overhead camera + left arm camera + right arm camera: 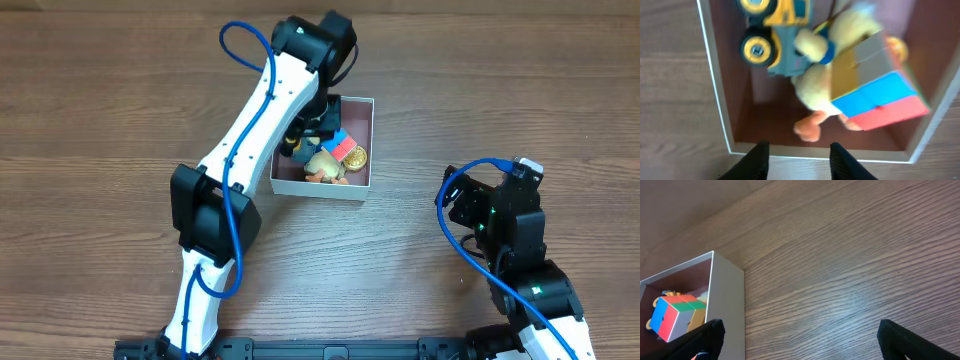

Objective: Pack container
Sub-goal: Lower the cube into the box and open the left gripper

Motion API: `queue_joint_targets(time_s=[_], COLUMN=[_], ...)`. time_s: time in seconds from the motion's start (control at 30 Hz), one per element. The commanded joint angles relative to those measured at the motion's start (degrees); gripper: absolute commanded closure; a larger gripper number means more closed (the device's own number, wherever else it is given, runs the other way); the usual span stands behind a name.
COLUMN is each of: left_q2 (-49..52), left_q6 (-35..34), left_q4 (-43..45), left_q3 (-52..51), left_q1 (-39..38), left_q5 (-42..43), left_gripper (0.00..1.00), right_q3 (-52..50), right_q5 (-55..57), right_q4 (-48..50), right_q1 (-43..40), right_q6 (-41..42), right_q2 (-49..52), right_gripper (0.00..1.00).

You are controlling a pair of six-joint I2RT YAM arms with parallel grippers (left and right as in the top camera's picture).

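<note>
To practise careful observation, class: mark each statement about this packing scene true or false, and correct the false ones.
1. The colourful cube lies inside the container. True.
2. The right gripper holds the plush duck. False: it is open and empty over the bare table, and the plush duck lies in the container.
3. The toy truck has yellow wheels. True.
4. The left gripper is shut on the colourful cube. False: its fingers are apart and hold nothing, above the container.
</note>
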Motion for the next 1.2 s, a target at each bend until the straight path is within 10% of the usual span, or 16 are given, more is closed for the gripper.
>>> queue_joint_targets(time_s=[0.0, 0.17, 1.17], left_q2=[0.2, 0.2, 0.2], left_q6=[-1.5, -1.2, -0.1], left_q4=[0.6, 1.7, 17.6], left_q3=[-5.9, -8.9, -13.2], left_q1=[0.2, 0.2, -0.9], left_q5=[-1.0, 1.6, 8.2], left_gripper=[0.73, 0.96, 0.96], right_q3=[0.1, 0.1, 0.1], right_q5=[0.8, 0.8, 0.8], right_q4=[0.3, 0.3, 0.3], right_q1=[-0.2, -0.2, -0.2], right_q6=[0.5, 0.5, 0.5], right_q2=[-0.4, -0.4, -0.4], right_gripper=[0.0, 0.0, 0.0])
